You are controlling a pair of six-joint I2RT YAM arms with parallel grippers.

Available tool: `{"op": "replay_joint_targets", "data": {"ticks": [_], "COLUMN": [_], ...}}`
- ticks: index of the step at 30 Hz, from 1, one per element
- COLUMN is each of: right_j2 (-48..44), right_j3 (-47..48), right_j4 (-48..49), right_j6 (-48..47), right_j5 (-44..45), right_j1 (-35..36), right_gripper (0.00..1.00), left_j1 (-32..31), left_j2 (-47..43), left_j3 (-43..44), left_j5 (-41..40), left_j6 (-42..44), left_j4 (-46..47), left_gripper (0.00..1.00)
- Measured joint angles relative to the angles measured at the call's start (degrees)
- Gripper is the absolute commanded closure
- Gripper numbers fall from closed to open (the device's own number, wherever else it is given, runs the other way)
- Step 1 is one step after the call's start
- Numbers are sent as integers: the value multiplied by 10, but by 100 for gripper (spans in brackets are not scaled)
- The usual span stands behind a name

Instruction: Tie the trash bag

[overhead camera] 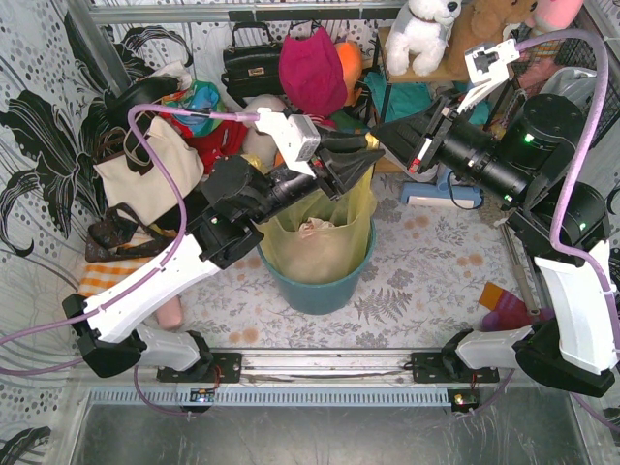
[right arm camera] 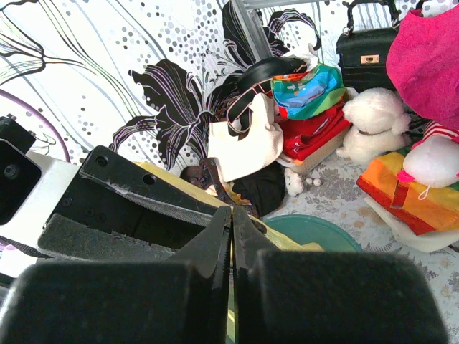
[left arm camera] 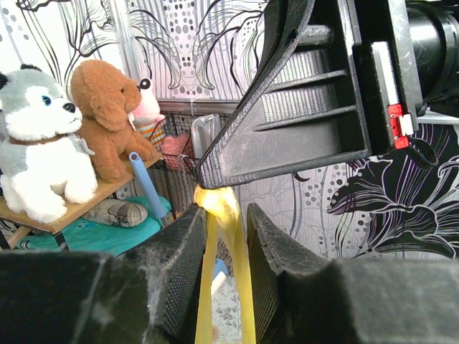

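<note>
- Trash bag (overhead camera: 360, 208) sits in teal bin (overhead camera: 315, 291), top gathered into a raised strand
- Right gripper (right arm camera: 231, 215) clenched on strand; left gripper (left arm camera: 226, 215) flanks it, clamping cannot be told
- Handbags (overhead camera: 145, 174) crowd left; patterned tabletop (overhead camera: 436, 262) shows right of bin

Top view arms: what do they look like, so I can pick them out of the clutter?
Both the left arm and right arm have white shells, black joints and a lilac cable. Left gripper and right gripper: black wedge-shaped fingers. Right arm shows green lights.
</note>
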Motion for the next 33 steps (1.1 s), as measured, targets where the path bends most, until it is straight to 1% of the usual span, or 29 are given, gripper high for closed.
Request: {"op": "replay_joint_targets", "data": {"ticks": [4,6,8,9,16,17,18,19,21,25,30,33], "right_j2": [0,0,0,0,0,0,0,-1,-3,-6,-8,-14], "right_j3": [0,-1,-1,-2,-9,-10,-10,-13,-18,-24,-33,-67], "right_j4": [0,0,0,0,2,3,5,7,14,25,56,100], "right_j6": [0,0,0,0,0,0,0,1,2,2,-3,-17], "right_j5": [0,0,0,0,0,0,0,0,0,1,-5,-28], "right_j1": [0,0,0,0,0,0,0,0,0,0,0,0], "right_gripper": [100,100,100,100,99,86,76,70,63,59,56,54], "left_j1": [0,0,0,0,1,1,1,1,1,1,1,1], "left_j2": [1,3,5,7,12,12,12,12,12,4,-38,-74], "left_j3": [0,0,1,2,4,4,4,4,4,-5,-45,-86], "left_j5": [0,0,0,0,-1,-1,-1,-1,0,11,42,62], "left_j6": [-1,-1,-1,-1,-3,-3,-3,-3,-4,-5,-7,-7], "left_j4": [0,-1,-1,-1,-2,-3,-2,-3,-3,-3,-1,11], "left_gripper": [71,80,98,100,100,100,100,100,100,100,100,100]}}
